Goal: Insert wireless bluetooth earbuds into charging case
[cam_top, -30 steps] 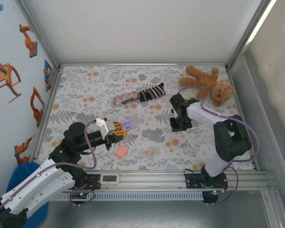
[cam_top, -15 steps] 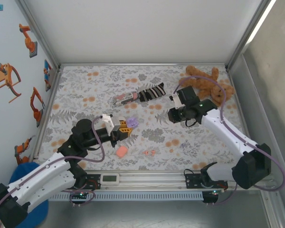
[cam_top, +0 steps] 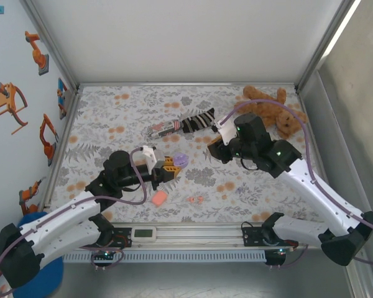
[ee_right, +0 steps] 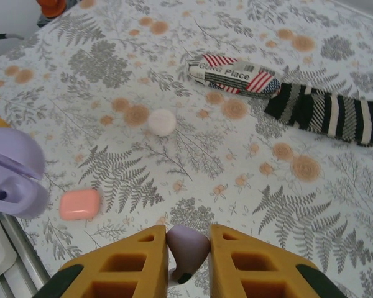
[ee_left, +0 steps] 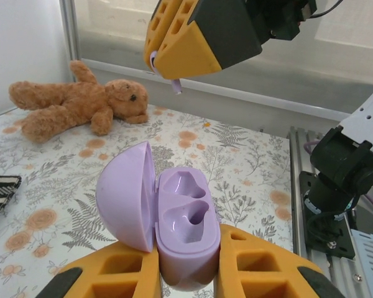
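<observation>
Lilac plastic sat at the lower centre of the left wrist view: the open charging case (ee_left: 185,231), its lid tipped up to the left and both sockets empty, was clamped between the yellow fingers of the left gripper (ee_left: 188,264). At the top of that frame, apart from the case, hung the right gripper (ee_left: 169,62), pinched together on a lilac earbud (ee_right: 188,248) whose stem poked out beneath. In the top view the two grippers faced each other at mid-frame over the floral cloth (cam_top: 112,118). A salmon case (cam_top: 159,197) lay just below the left gripper, with the coral-red earbuds (cam_top: 196,199) to its right, both loose on the cloth. Toward the upper centre lay a striped sock (ee_right: 326,115) touching a printed packet (ee_right: 236,76), with a white disc (ee_right: 161,121) near them. A teddy bear (cam_top: 280,112) sprawled at the upper right, partly behind the right arm.
</observation>
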Robot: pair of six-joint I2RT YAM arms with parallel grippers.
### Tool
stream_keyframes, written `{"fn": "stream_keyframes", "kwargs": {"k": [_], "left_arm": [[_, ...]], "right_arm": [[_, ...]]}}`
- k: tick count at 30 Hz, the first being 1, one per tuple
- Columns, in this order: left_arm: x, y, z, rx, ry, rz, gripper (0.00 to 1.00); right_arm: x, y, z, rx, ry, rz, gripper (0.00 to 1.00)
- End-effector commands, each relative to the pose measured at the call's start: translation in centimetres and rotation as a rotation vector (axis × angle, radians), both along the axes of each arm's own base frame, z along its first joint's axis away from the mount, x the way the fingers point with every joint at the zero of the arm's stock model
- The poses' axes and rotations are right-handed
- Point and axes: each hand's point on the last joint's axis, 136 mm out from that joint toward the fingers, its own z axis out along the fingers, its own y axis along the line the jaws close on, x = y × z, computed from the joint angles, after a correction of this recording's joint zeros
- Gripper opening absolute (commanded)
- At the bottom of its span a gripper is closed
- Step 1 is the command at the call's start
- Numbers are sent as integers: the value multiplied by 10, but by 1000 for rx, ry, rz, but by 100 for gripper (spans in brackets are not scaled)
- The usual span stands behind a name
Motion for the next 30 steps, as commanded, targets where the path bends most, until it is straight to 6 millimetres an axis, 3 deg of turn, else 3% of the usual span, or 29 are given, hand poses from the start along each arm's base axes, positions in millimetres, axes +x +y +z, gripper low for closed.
{"fn": "stream_keyframes", "kwargs": {"k": [1, 8, 15, 30], "left_arm": [[-6, -7, 31, -71, -56, -56, 0], [-9, -11, 36, -76, -64, -87, 0], [-12, -11, 38, -77, -70, -95, 0], [-13, -11, 43, -84, -63, -97, 0]], "right_arm": [[-7, 13, 34, 44, -115, 79, 21], [-26, 37, 58, 80, -213, 200, 21], [-42, 56, 66, 80, -275, 288, 21], [-51, 86, 52, -14, -318, 358, 21]]}}
